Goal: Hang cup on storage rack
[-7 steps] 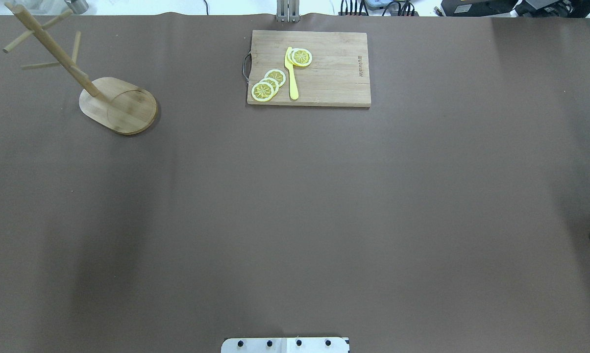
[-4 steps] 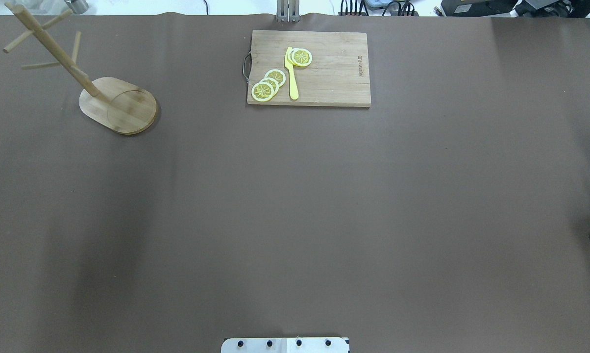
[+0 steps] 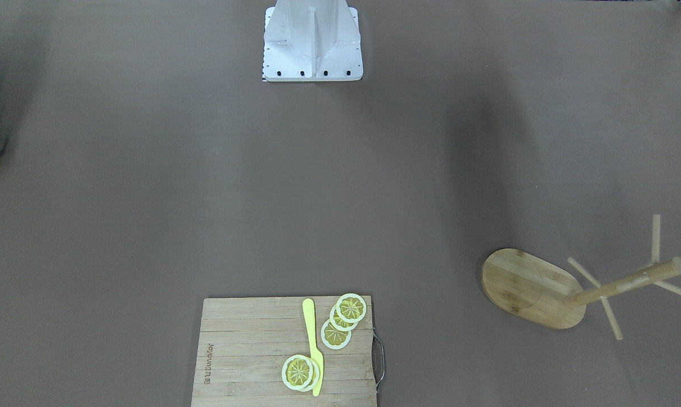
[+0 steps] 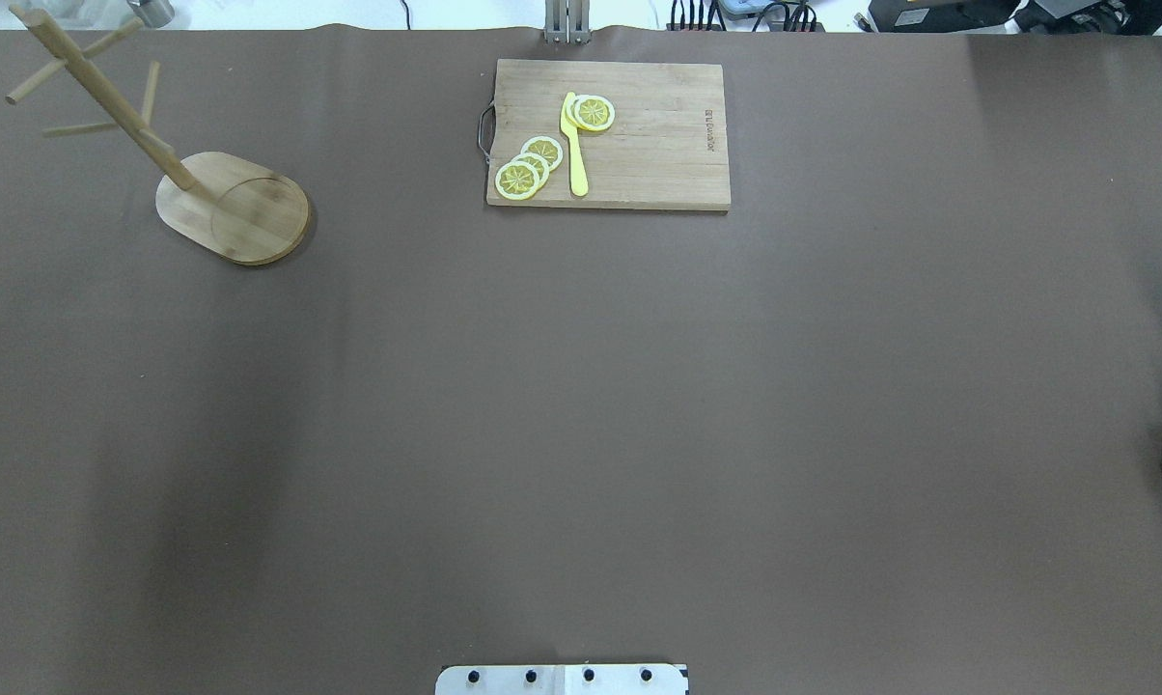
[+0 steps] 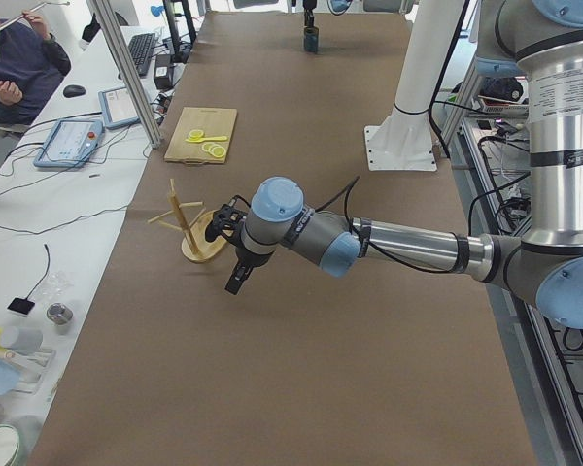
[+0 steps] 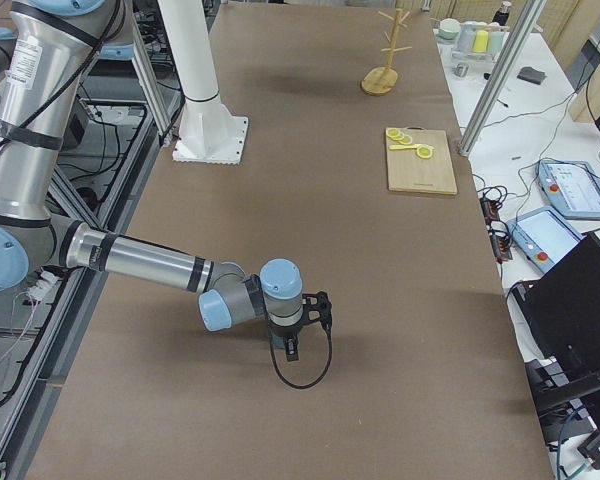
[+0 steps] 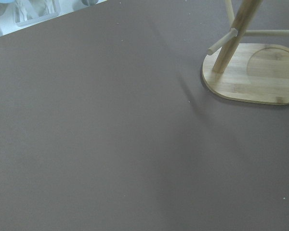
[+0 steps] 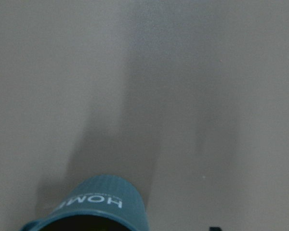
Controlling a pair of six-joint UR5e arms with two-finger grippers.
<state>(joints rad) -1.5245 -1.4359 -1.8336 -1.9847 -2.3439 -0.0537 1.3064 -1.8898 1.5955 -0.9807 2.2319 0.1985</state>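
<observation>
The cup (image 8: 94,207), blue-grey and ribbed with white lettering, fills the bottom edge of the right wrist view and stands on the brown table. From the left end it is a small dark cup (image 5: 312,41) at the table's far end under my right gripper (image 5: 310,15). My right gripper (image 6: 290,348) hangs low over the mat; I cannot tell whether it is open or shut. The bamboo storage rack (image 4: 234,208) stands far left with bare pegs. My left gripper (image 5: 235,277) hovers just beside the storage rack (image 5: 189,228); it is wide open.
A cutting board (image 4: 639,135) with lemon slices and a yellow knife (image 4: 574,145) lies at the far middle. The white robot base (image 3: 312,45) stands at the near edge. A person sits at the side bench (image 5: 19,58), which carries tablets and cables.
</observation>
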